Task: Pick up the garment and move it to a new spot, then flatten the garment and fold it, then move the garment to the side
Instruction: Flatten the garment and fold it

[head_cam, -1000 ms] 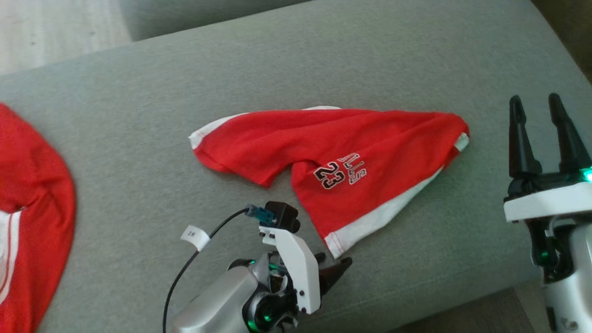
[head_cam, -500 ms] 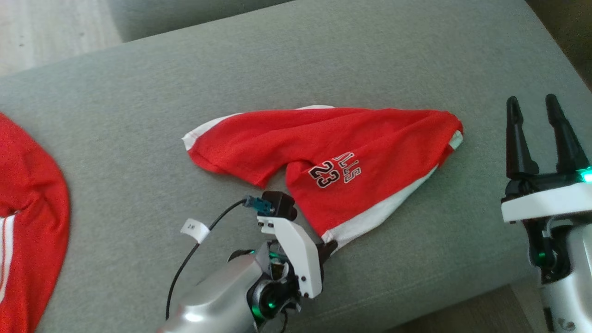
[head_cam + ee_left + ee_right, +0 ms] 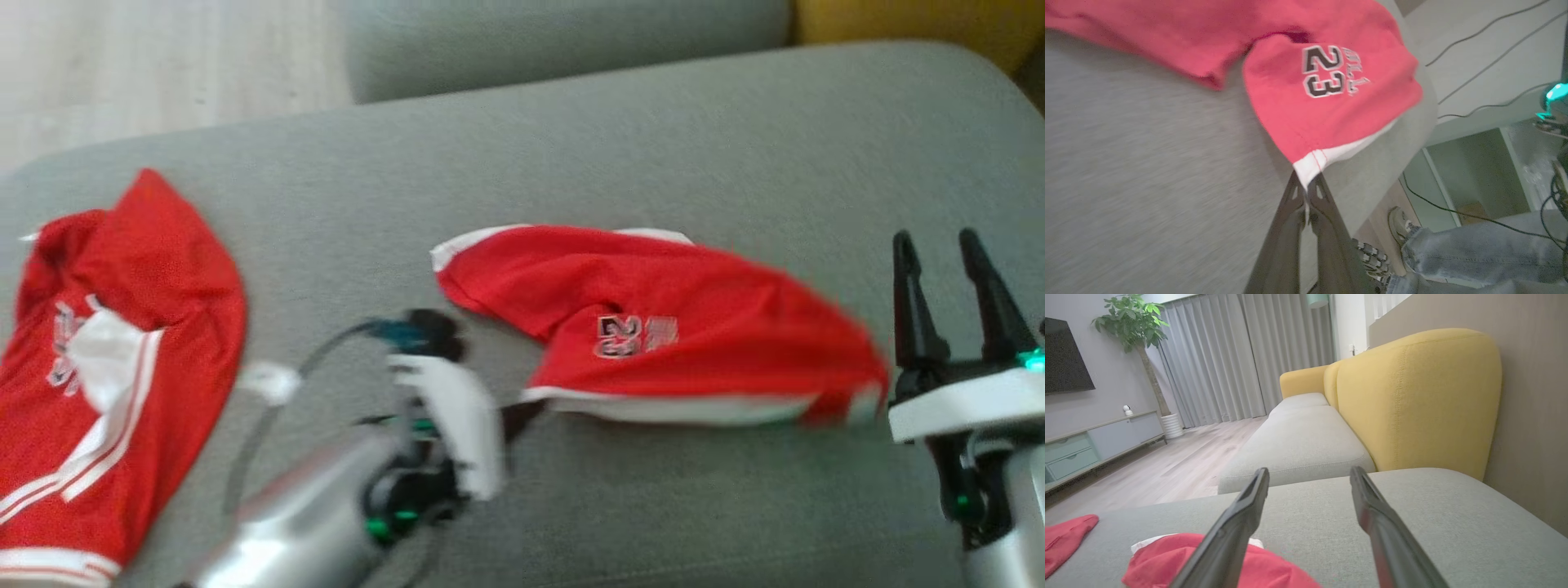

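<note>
The garment (image 3: pixel 669 327) is a pair of red shorts with white trim and a "23" print, lying rumpled on the grey sofa cushion (image 3: pixel 571 147). My left gripper (image 3: pixel 522 408) is shut on the white hem corner of one leg; the left wrist view shows that corner pinched between the fingertips of the left gripper (image 3: pixel 1306 185), with the garment (image 3: pixel 1310 98) stretching away from them. My right gripper (image 3: pixel 935 245) stands open at the garment's right end, holding nothing. In the right wrist view the right gripper (image 3: pixel 1309 473) is above the cushion, the garment (image 3: pixel 1155 559) below and to the left.
A second red garment (image 3: pixel 122 327) lies at the cushion's left end. A yellow backrest (image 3: pixel 1412 396) rises beyond the cushion, with another grey seat past it. A person's shoe (image 3: pixel 1400 224) and jeans leg (image 3: pixel 1474 253) stand by the cushion's near edge.
My left gripper has shut on the hem corner and drawn that leg out sideways. The head camera has turned, shifting the whole picture right. The right gripper stays open.
</note>
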Tool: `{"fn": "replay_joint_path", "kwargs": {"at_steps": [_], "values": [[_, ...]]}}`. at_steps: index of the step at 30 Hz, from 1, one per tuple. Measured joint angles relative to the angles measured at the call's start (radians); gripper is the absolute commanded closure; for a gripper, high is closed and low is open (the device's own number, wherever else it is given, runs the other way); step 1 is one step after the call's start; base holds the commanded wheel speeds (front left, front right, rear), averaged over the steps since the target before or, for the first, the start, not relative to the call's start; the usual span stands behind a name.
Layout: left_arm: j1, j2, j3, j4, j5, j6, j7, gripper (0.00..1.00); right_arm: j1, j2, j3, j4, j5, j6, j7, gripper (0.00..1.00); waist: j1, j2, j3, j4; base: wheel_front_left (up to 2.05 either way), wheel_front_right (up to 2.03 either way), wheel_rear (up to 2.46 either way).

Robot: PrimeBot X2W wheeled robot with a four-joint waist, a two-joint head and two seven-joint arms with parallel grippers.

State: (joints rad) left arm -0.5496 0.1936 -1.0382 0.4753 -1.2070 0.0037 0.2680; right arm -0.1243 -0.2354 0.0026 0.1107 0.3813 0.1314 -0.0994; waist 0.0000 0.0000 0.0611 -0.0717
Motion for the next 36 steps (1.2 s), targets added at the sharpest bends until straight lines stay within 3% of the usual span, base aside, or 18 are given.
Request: {"fn": "replay_joint_path", "kwargs": {"at_steps": [3, 8, 15, 16, 17, 20, 24, 26, 29, 33, 36], "values": [[0.043, 0.097, 0.033, -0.03, -0.029, 0.024, 0.013, 1.0, 0.014, 0.002, -0.001, -0.004, 0.0, 0.0, 0.013, 0.0, 0.0, 0.0, -0.021, 0.032, 0.0, 0.0, 0.0], [0.14, 0.204, 0.068, -0.053, -0.062, 0.051, 0.013, 1.0, 0.013, 0.004, 0.007, -0.022, -0.003, 0.0, 0.026, 0.0, 0.0, 0.0, -0.031, 0.048, 0.0, 0.0, 0.0], [0.2, 0.268, 0.114, -0.081, -0.085, 0.077, -0.027, 1.0, 0.014, 0.003, 0.008, -0.018, -0.003, 0.0, 0.038, 0.0, 0.0, 0.0, -0.02, 0.036, 0.0, 0.0, 0.0], [0.208, 0.269, 0.116, -0.082, -0.088, 0.081, -0.041, 0.78, 0.014, 0.003, 0.008, -0.016, -0.003, 0.0, 0.038, 0.0, 0.0, 0.0, -0.02, 0.035, 0.0, 0.0, 0.0], [0.218, 0.269, 0.12, -0.083, -0.089, 0.084, -0.06, 0.0, 0.014, 0.003, 0.008, -0.015, -0.003, 0.0, 0.038, 0.0, 0.0, 0.0, -0.02, 0.035, 0.0, 0.0, 0.0], [0.242, 0.278, 0.143, -0.102, -0.087, 0.083, -0.116, 0.0, 0.014, 0.003, 0.014, -0.006, -0.003, 0.0, 0.038, 0.0, 0.0, 0.0, -0.025, 0.034, 0.0, 0.0, 0.0], [0.242, 0.343, 0.195, -0.185, -0.022, 0.107, -0.26, 0.0, 0.015, 0.003, 0.018, -0.004, -0.001, 0.0, 0.038, 0.0, 0.0, 0.0, -0.036, 0.035, 0.0, 0.0, 0.0], [0.241, 0.379, 0.228, -0.229, 0.048, 0.147, -0.372, 0.0, 0.016, 0.003, 0.018, 0.002, 0.001, 0.0, 0.039, 0.0, 0.0, 0.0, -0.041, 0.038, 0.0, 0.0, 0.0], [0.245, 0.4, 0.288, -0.29, 0.146, 0.258, -0.499, 0.0, 0.022, 0.004, 0.015, 0.007, 0.002, 0.0, 0.04, 0.0, 0.0, 0.0, -0.053, 0.042, 0.0, 0.0, 0.0], [0.317, 0.368, 0.392, -0.385, 0.299, 0.367, -0.517, 0.0, 0.056, 0.01, 0.009, 0.016, 0.004, 0.0, 0.051, 0.0, 0.0, 0.0, -0.058, 0.053, 0.0, 0.0, 0.0], [0.402, 0.31, 0.472, -0.453, 0.419, 0.384, -0.517, 0.0, 0.068, 0.013, 0.017, 0.028, 0.005, 0.0, 0.068, 0.0, 0.0, 0.0, -0.058, 0.061, 0.0, 0.0, 0.0]]}}
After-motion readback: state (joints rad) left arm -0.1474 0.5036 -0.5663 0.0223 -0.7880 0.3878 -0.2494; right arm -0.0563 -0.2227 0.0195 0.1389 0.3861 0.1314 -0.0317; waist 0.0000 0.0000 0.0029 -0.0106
